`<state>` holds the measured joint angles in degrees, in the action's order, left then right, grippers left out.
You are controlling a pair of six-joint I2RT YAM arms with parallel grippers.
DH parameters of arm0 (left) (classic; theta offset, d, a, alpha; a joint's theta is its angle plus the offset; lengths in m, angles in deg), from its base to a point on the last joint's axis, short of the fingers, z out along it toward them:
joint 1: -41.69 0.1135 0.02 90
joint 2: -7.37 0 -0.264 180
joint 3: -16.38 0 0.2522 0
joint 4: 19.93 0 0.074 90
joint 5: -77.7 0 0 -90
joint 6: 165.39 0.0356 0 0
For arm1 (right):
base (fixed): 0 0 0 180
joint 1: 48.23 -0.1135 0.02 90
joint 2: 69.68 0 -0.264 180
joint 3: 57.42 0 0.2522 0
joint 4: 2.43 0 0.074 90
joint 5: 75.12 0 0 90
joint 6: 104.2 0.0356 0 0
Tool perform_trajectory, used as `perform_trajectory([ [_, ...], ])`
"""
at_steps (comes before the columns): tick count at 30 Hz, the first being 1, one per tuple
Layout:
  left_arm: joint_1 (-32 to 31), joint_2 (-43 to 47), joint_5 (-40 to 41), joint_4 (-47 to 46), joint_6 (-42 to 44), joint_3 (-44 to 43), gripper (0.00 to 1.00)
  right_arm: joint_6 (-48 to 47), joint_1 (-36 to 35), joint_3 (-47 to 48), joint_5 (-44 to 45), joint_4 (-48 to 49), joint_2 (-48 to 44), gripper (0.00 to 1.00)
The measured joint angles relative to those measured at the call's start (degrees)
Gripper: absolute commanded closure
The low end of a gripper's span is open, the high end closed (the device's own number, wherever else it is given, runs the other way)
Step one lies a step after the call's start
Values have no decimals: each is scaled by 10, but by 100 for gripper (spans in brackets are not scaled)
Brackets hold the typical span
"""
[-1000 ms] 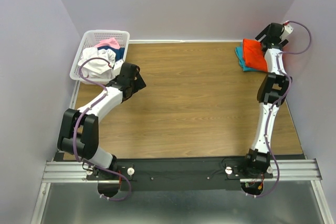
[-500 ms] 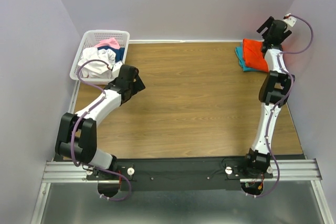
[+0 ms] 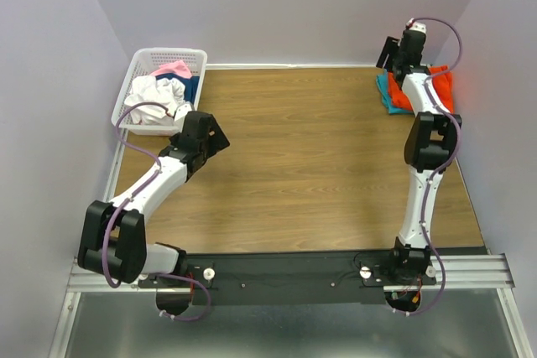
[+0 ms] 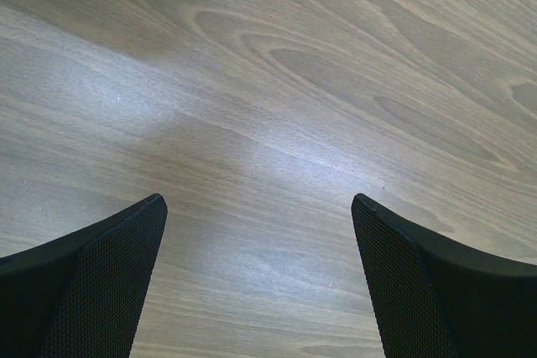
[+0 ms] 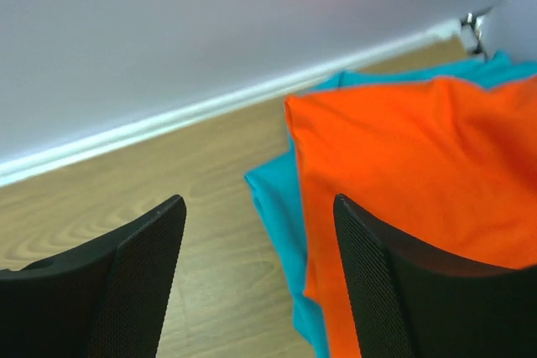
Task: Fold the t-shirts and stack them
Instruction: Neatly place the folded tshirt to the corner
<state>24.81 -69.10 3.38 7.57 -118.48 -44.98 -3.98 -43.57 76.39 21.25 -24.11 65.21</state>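
Shirts lie folded at the far right corner of the counter (image 3: 310, 140): the orange-red t-shirt (image 5: 403, 173) lies smooth on top, and the teal-blue t-shirt (image 5: 273, 199) peeks out beneath on its left. Crumpled shirts (image 3: 155, 91), white, pink and navy, sit in the basket (image 3: 134, 64) at far left. The right tool (image 5: 258, 200), fingers apart and empty, has swung from the stack's right side to its left edge. The left tool (image 4: 258, 200), fingers wide apart over bare counter, has drawn slightly back from the basket.
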Motion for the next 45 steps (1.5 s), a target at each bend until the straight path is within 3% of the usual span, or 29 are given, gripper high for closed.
perform_trajectory([
  [10,0,13,-1,-22,11,10,2,-49,17,49,33,-89,87,34],
  [12,0,13,-1,-25,13,12,2,-61,18,53,37,-92,93,39],
  [27,7,11,-1,-35,20,21,2,-149,1,57,90,-100,110,37],
  [39,12,5,-1,-37,22,21,2,-165,-1,78,144,-103,127,77],
  [45,12,5,-1,-38,22,21,2,-173,-1,105,149,-117,126,84],
])
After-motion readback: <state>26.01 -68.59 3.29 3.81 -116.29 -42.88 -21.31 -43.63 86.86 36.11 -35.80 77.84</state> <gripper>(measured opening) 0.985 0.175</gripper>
